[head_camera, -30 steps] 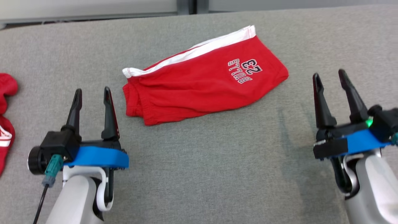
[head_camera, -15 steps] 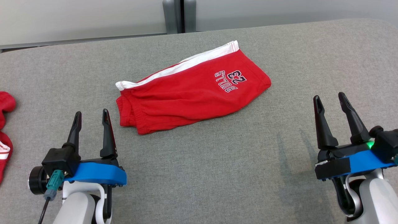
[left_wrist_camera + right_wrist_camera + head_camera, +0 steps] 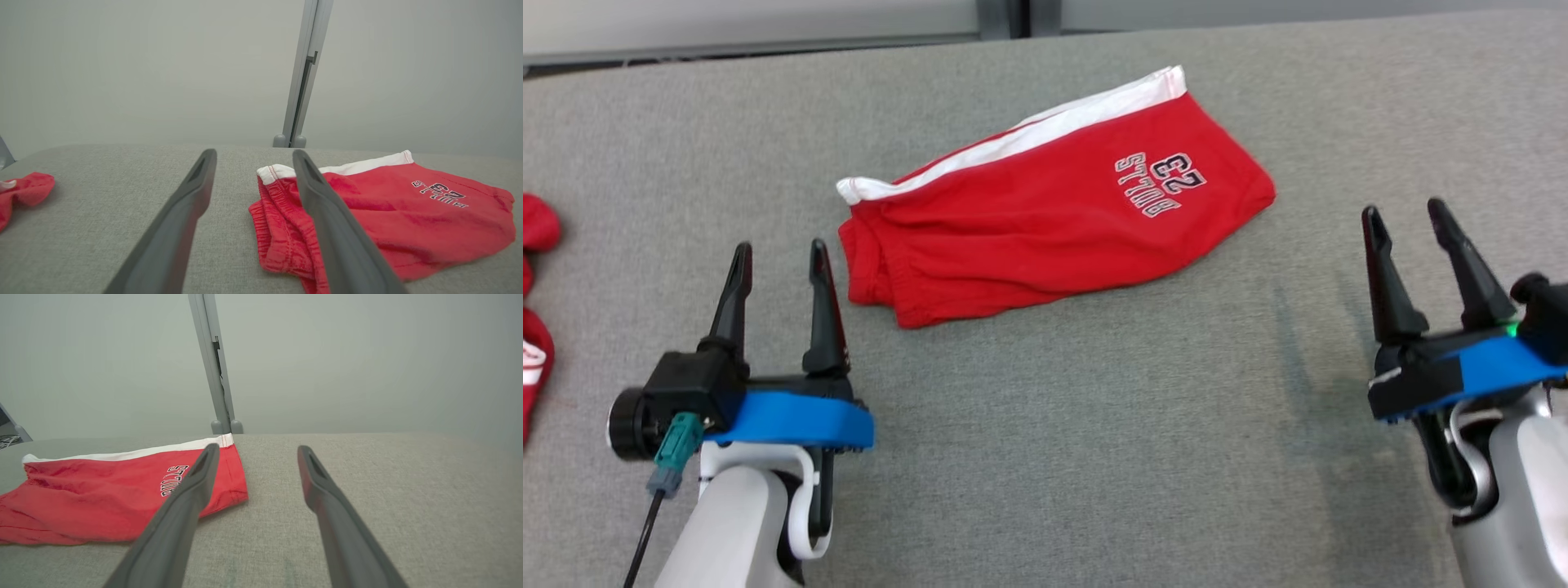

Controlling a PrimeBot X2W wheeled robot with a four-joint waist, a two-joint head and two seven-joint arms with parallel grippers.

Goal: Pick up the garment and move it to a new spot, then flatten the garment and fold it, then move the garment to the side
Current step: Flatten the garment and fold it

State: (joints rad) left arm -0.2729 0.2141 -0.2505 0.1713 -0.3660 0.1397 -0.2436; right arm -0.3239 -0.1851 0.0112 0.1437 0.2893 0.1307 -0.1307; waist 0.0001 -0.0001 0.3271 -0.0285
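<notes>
Red shorts point(image 3: 1045, 220), frame centre: soft, light, limp, will sag. Grasp leg-hem end, right. Left gripper point(image 3: 779, 261), right gripper point(image 3: 1409, 216): jaws apart, empty.

A: The folded red jersey shorts point(image 3: 1054, 220), are they plain?
B: No. A white stripe point(image 3: 1013, 143) runs along one edge, and there is white lettering point(image 3: 1160, 184) outlined in a dark colour.
A: And the woven cloth tabletop point(image 3: 1094, 457)?
B: Flecked grey, with no pattern.
A: The left gripper point(image 3: 779, 245)?
B: Black fingers, a blue band point(image 3: 792, 416) at the base, a teal plug point(image 3: 678, 437) and a pale forearm. The right gripper point(image 3: 1404, 207) has the same colours, plus a small green light point(image 3: 1512, 329).
A: The crumpled cloth point(image 3: 535, 224) at the left edge?
B: Red too, with a bit of white.
A: Behind the table?
B: A pale grey wall point(image 3: 122, 61) and a darker grey metal post point(image 3: 304, 73).
</notes>
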